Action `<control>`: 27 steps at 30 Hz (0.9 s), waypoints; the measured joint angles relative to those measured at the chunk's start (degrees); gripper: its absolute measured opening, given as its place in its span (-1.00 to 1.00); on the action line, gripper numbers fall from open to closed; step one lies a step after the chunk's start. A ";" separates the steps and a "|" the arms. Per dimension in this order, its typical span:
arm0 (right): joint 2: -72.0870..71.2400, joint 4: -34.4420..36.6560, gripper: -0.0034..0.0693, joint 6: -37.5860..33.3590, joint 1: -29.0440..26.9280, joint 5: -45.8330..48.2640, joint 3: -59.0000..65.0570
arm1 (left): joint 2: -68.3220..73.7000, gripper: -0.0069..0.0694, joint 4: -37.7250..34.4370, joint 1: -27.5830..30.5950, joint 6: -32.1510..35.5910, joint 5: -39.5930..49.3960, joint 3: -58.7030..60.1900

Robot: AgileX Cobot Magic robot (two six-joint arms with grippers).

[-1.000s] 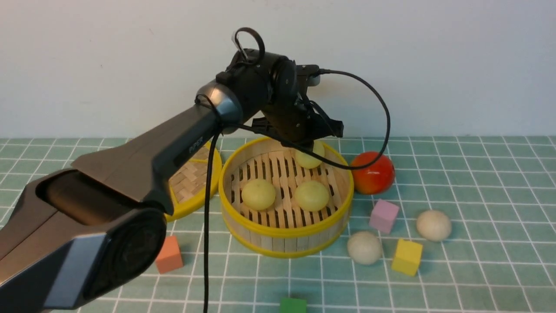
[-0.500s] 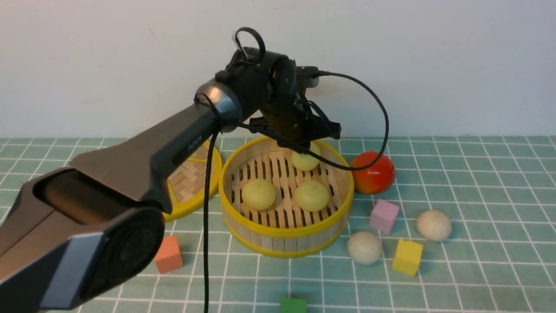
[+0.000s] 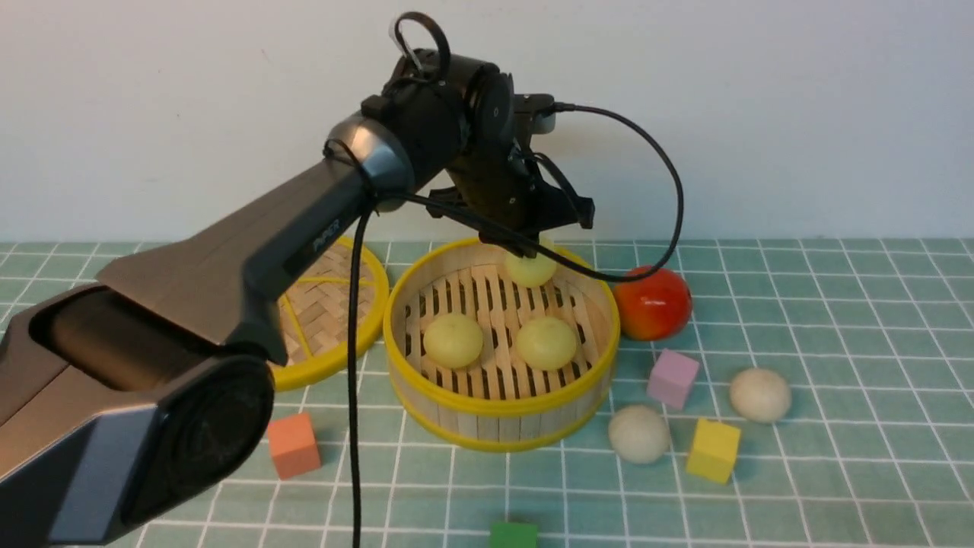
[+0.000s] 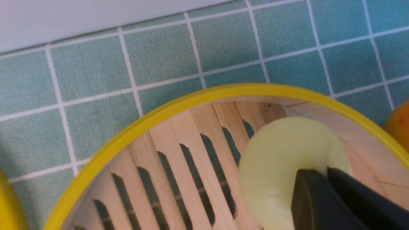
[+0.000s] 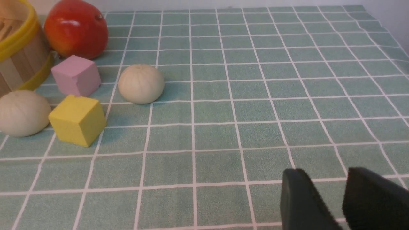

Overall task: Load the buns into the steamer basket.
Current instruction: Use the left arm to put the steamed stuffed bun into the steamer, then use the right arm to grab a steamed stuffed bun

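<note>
Listing from the robot's left to its right, with a handling note.

- Woven lid [image 3: 327,304]: flat on the cloth, just beside the basket; orange cube [image 3: 294,445] nearer the robot.
- Steamer basket [image 3: 498,405]: upright at mid-table. Two yellow-green buns [image 3: 453,340] [image 3: 545,342] sit side by side on its slats.
- Third yellow-green bun [image 3: 531,270]: at the far wall of the basket, inside the rim, directly under the left gripper [image 4: 326,174]. The jaws are pressed almost together and appear to nip the soft top of this bun. Whether it rests on the slats or hangs just above them cannot be told.
- Red-orange fruit [image 3: 653,302]: just beside the basket's right wall; not wanted.
- Pink cube [image 3: 673,377], yellow cube [image 3: 713,450]: among the two off-white buns [image 3: 638,433] [image 3: 759,394], which lie outside on the cloth.
- Right gripper [image 5: 332,179]: jaws spread, empty, over bare cloth well apart from those buns.

Handling note: three of five appear placed or nearly so. Settle the third bun on the slats, part the jaws fully so the soft skin comes free, then rise straight up, clear of the far rim and the neighbouring buns.
</note>
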 joint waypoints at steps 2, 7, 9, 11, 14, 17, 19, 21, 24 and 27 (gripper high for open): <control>0.00 0.00 -0.25 0.00 0.00 0.00 0.00 | 0.86 -0.76 -0.55 0.00 0.00 -0.45 0.00; 0.00 0.00 -0.25 0.00 0.00 0.00 0.00 | 2.04 -0.74 -0.85 0.00 0.00 -1.55 0.00; 0.00 0.00 -0.25 0.00 0.00 0.00 0.00 | 1.98 -0.71 -0.85 0.00 0.00 -2.06 0.00; 0.00 0.00 -0.25 0.00 0.00 0.00 0.00 | 1.88 -0.63 -0.85 0.00 0.00 -2.22 0.00; 0.00 0.00 -0.25 0.00 0.00 0.00 0.00 | 1.68 -0.48 -0.85 0.00 0.00 -1.58 0.00; 0.00 0.00 -0.25 0.00 0.00 0.00 0.00 | -0.13 -0.07 -0.60 0.06 0.00 1.56 0.00; 0.00 0.00 -0.25 0.00 0.00 0.00 0.00 | -1.82 0.14 -0.37 0.10 0.00 3.86 0.00; 0.00 0.00 -0.25 0.00 0.00 0.00 0.00 | -4.98 0.36 0.44 0.10 0.08 7.93 0.00; 0.00 0.00 -0.25 0.00 0.00 0.00 0.00 | -10.86 0.49 1.35 0.17 1.30 14.41 0.00; 0.00 0.00 -0.25 0.00 0.00 0.00 0.00 | -17.32 0.49 1.57 0.17 2.03 15.86 0.41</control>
